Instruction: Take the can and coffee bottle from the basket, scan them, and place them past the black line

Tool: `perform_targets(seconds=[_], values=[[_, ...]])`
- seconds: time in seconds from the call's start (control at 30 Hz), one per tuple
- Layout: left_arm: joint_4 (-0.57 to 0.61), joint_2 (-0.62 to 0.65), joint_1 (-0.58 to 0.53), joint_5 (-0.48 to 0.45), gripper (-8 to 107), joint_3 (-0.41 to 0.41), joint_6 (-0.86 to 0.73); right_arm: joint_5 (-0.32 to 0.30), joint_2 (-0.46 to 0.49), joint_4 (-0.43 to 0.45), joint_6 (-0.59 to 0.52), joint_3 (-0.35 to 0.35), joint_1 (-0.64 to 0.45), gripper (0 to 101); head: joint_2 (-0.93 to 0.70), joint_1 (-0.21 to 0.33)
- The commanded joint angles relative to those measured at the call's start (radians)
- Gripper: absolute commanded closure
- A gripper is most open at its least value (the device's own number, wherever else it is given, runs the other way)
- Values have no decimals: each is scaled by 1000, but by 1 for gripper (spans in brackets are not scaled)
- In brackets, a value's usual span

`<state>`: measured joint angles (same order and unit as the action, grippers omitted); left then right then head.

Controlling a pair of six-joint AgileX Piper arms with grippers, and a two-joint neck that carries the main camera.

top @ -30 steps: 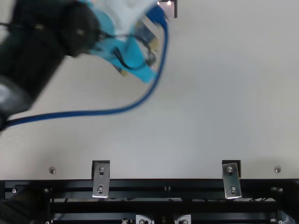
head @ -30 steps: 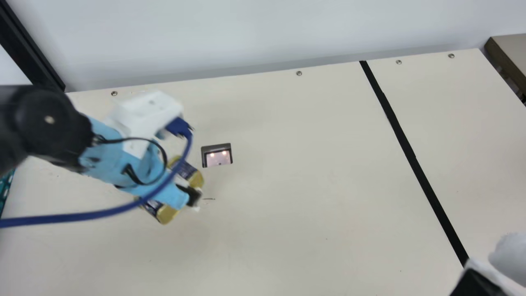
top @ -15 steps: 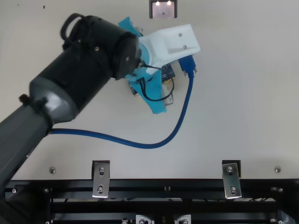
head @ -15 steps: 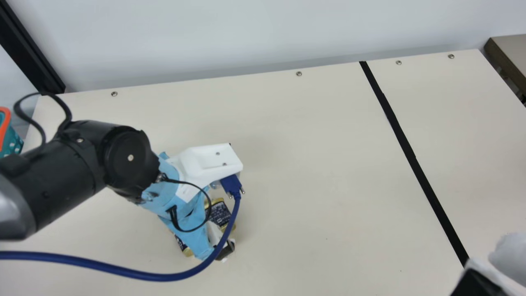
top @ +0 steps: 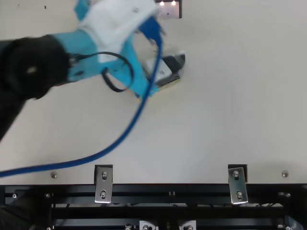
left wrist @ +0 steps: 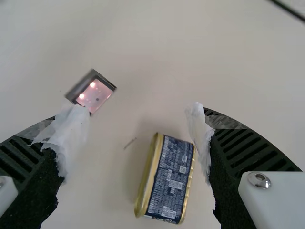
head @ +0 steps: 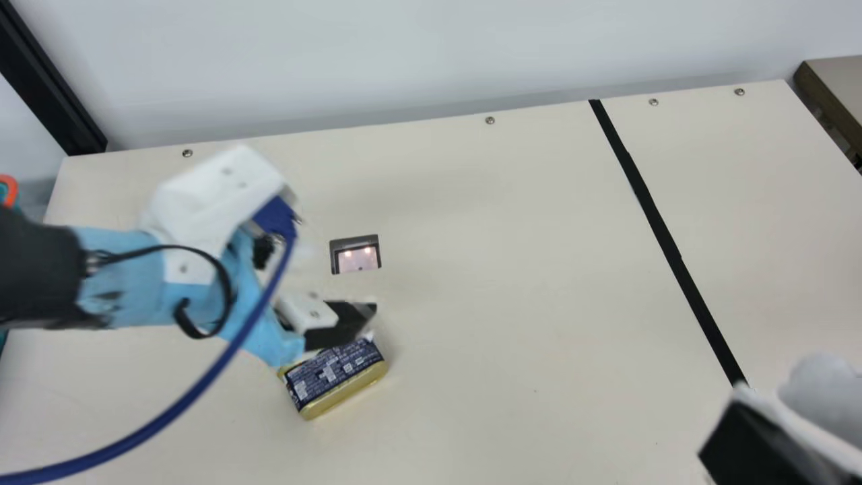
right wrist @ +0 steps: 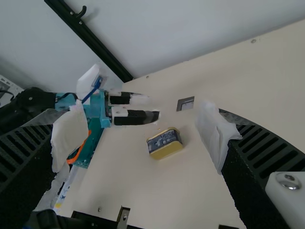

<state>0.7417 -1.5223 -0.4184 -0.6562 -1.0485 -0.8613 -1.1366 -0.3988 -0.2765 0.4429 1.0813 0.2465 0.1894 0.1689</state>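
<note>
Holding the left tool (head: 330,281) spread wide above the cream surface (head: 539,269). Can see the can (head: 333,377) below that tool and slightly to its near side, lying on its side on the surface, label upward, close to one finger (left wrist: 243,143); cannot tell whether touching. Have the lit scanner window (head: 355,257) ahead of the left tool, and the black line (head: 673,252) well apart to its right, with the can short of it. Have the basket (right wrist: 81,151) off to its left. Holding the right tool (head: 778,401) wide too, near the line's close end.
</note>
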Motion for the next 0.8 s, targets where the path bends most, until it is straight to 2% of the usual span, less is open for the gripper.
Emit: perform_targets(seconds=[0.0, 0.27, 0.4, 0.43, 0.47, 0.53, 0.7, 0.77], values=[[149, 83, 39, 60, 9, 69, -43, 71, -69, 15, -24, 6, 29, 0, 1, 7], [390, 294, 154, 122, 9, 270, -182, 275, -305, 77, -68, 44, 151, 0, 1, 7], [484, 392, 207, 153, 9, 372, -242, 357, -412, 65, -109, 80, 169, 0, 1, 7], [507, 415, 220, 169, 9, 398, -252, 311, -344, 76, -93, 67, 170, 0, 1, 7], [450, 362, 201, 148, 9, 335, -232, 335, -370, 70, -104, 76, 171, 0, 1, 7], [490, 401, 220, 169, 9, 379, -251, 370, -405, 69, -111, 80, 171, 0, 1, 7], [505, 416, 220, 172, 9, 397, -251, 368, -418, 56, -124, 79, 160, 0, 1, 7], [468, 425, 208, 182, 9, 389, -209, 359, -443, 70, -140, 89, 170, 0, 1, 7]])
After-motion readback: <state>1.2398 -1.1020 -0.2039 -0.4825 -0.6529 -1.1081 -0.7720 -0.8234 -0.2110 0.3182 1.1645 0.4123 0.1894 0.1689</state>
